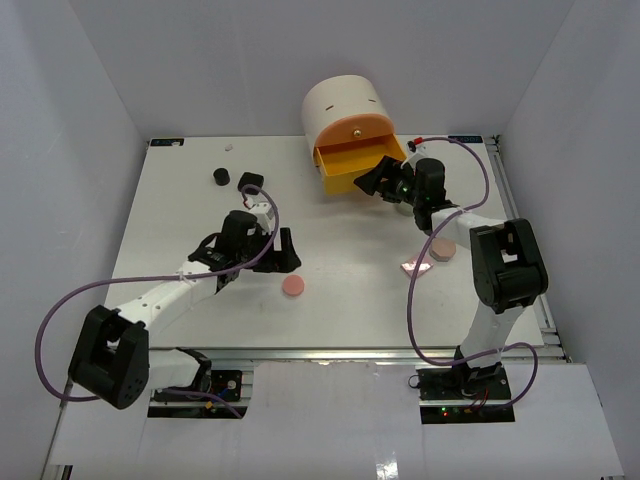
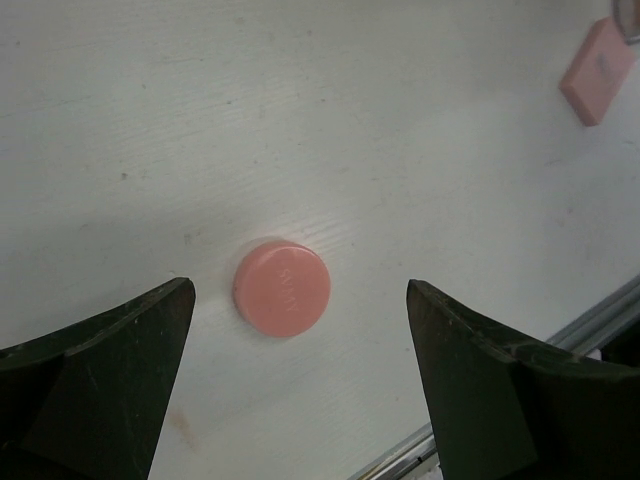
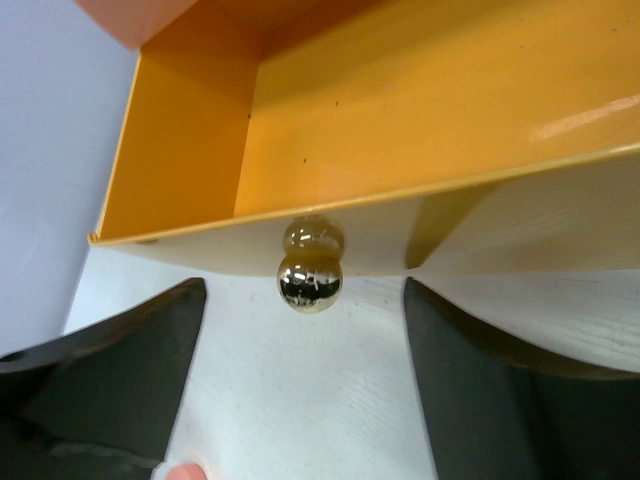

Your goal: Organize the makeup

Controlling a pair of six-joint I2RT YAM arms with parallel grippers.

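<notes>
Plainly, the left claw [image 2: 298, 300] stands wide open and holds nothing. It hangs low over the white table [image 1: 200, 215], with its two dark fingers [image 2: 100, 380] on either side of a pink round compact [image 1: 294, 286] and touching neither edge of it. The compact lies flat near the front middle of the table. Its lid carries a short line of raised lettering, too faint to read.

The right claw [image 3: 303, 300] is also wide open and empty. It faces the front of a yellow drawer [image 1: 360, 160] that is pulled out of a cream box [image 1: 345, 105] at the back of the table. The drawer's shiny round knob [image 3: 310, 280] sits in the gap between the fingers, apart from both. No writing shows on the drawer or the box.

A pink square palette [image 1: 415, 266] and a tan compact [image 1: 442, 250] lie just beside each other on the right side, close under the right arm. The left wrist view shows a faint mark on the palette, which cannot be made out. A black jar [image 1: 220, 177] and a second black jar [image 1: 250, 181] stand near each other at the back left, well apart from the pink round compact. Any labels on them are too small to tell.
</notes>
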